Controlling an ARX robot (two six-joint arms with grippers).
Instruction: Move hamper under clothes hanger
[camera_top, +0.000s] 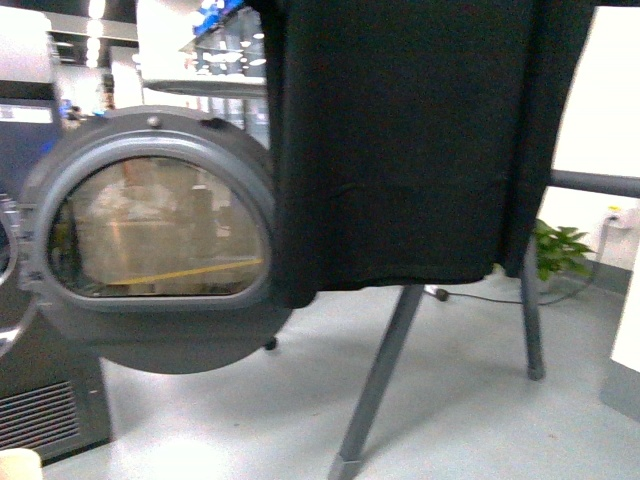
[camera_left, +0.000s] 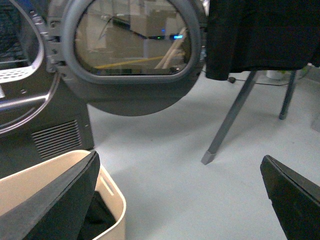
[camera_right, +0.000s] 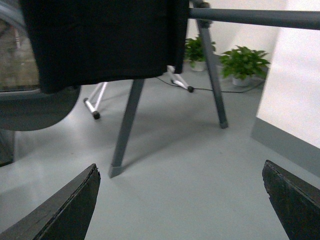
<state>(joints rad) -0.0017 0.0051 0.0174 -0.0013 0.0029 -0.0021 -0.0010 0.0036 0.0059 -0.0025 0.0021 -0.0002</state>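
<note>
A snag risk on the way in

The hamper (camera_left: 112, 192) sits short of the clothes hanger (camera_top: 595, 183), on its dryer (camera_top: 40, 390) side. The left pincer (camera_left: 179, 157) and right pincer (camera_right: 179, 167) gape wide, holding nothing. We judge a loose push could jam it against the hanger's near leg (camera_top: 385, 360).

Laundry room: dryer (camera_top: 150, 345), clothes hanger (camera_top: 385, 370)

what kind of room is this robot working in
Probably a laundry area: a round dryer door stands open, a black garment hangs on the metal clothes hanger, and a cream hamper stands nearby.
</note>
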